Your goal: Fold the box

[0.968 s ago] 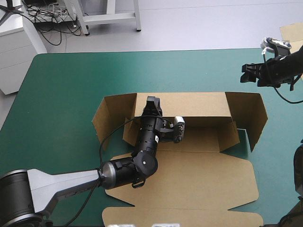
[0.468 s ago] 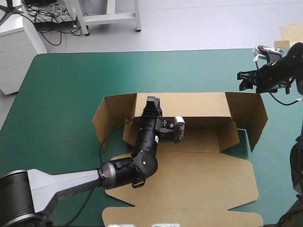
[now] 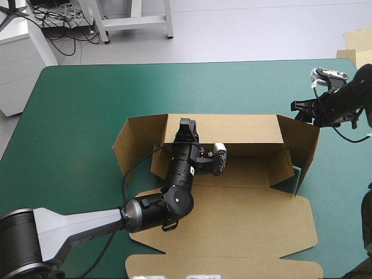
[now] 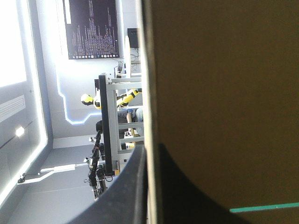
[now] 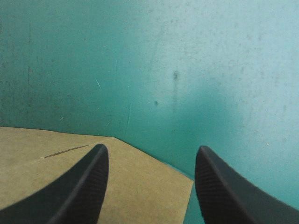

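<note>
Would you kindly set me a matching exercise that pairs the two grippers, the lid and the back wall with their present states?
Things:
1. left gripper
2. right gripper
3. lid
4. back wall

States:
A. lying flat
B. open
C. standing upright
D. shut on the box

Pairs: 1-D, 2-B, 3-A, 4-C.

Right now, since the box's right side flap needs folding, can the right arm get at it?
Probably yes. The right arm hangs at the far corner of the flap, jaws open with that corner just under them, and nothing stands between.
</note>
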{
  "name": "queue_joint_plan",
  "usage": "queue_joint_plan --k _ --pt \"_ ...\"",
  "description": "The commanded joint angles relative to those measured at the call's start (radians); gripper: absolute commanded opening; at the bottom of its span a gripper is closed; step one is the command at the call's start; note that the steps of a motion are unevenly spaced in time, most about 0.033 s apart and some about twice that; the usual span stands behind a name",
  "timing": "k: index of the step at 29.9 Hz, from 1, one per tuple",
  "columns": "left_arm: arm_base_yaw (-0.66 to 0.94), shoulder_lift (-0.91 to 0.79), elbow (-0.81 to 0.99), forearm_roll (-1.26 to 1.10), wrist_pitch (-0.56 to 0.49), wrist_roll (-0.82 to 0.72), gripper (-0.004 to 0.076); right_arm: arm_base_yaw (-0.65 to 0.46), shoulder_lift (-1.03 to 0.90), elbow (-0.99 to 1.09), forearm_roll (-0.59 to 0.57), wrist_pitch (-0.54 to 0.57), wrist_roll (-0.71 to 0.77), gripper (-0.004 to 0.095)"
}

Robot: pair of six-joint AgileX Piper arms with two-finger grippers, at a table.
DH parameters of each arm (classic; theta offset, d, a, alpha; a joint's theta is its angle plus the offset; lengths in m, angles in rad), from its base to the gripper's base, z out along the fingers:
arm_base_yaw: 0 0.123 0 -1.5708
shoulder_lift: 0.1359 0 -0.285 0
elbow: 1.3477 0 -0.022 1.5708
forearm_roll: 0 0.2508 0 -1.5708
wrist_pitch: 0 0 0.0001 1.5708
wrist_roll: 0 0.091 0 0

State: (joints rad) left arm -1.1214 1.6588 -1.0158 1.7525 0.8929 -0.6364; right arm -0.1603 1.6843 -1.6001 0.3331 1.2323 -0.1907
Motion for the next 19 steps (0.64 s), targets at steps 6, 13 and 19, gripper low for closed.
queue_joint_plan --k 6,13,19 --pt "-0.018 -0.025 -0.012 0.048 -0.056 -0.005 -0.0010 0.000 -0.152 0.118 0.086 0.021 -0.081 0.0507" --pt "-0.018 -0.025 -0.012 0.048 -0.056 -0.005 -0.0010 0.000 -0.225 0.221 0.115 -0.004 -0.130 0.0508" --pt "-0.018 -0.025 -0.012 0.048 -0.056 -0.006 -0.0010 0.000 -0.304 0.335 0.220 -0.085 -0.230 0.0508"
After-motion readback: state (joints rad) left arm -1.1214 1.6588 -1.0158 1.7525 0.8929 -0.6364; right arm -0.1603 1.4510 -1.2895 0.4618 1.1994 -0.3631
